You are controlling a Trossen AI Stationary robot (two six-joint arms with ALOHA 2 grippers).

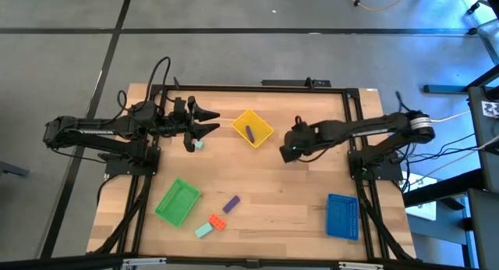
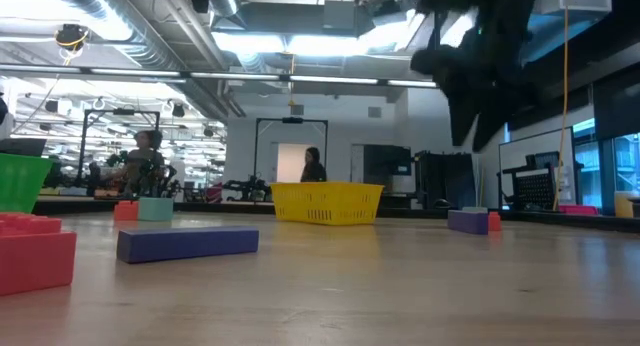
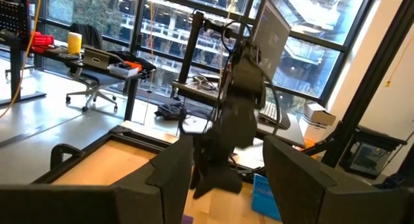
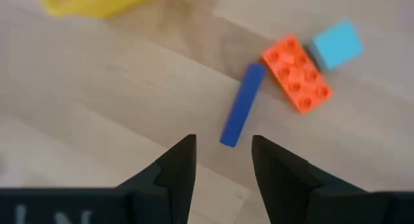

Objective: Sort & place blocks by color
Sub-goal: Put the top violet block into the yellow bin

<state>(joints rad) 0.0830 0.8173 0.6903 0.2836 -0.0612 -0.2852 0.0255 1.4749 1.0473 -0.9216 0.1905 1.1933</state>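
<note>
From above, the left gripper (image 1: 209, 122) hangs over the table's far left part with its fingers spread apart and nothing between them, a small mint block (image 1: 199, 145) lying on the wood just beside it, while the right gripper (image 1: 288, 151) hovers beside the yellow tray (image 1: 263, 136), which already holds one purple block (image 1: 250, 133). Near the front edge lie a second purple block (image 1: 231, 203), an orange-red block (image 1: 217, 220) and another mint block (image 1: 203, 231), close to the green tray (image 1: 166, 209); the blue tray (image 1: 341, 216) sits well apart at the front right. In the low view a purple block (image 2: 187, 242) and a red block (image 2: 36, 257) lie close to the lens, the yellow tray (image 2: 327, 203) stands in the middle distance, and people show in the room behind. The left wrist view looks across at the other arm and shows its own fingers (image 3: 171, 179) parted and empty. The right wrist view shows its fingers (image 4: 180, 166) parted with a gap and holding nothing, directly above an elongated block (image 4: 242, 104) that touches an orange studded block (image 4: 297, 72) with a mint one (image 4: 336, 44) beside it. My reading is that one purple block is sorted and the right arm is lining up on its next pick; that calls for descending over the long block and closing across its narrow width without nudging the orange neighbour.
</note>
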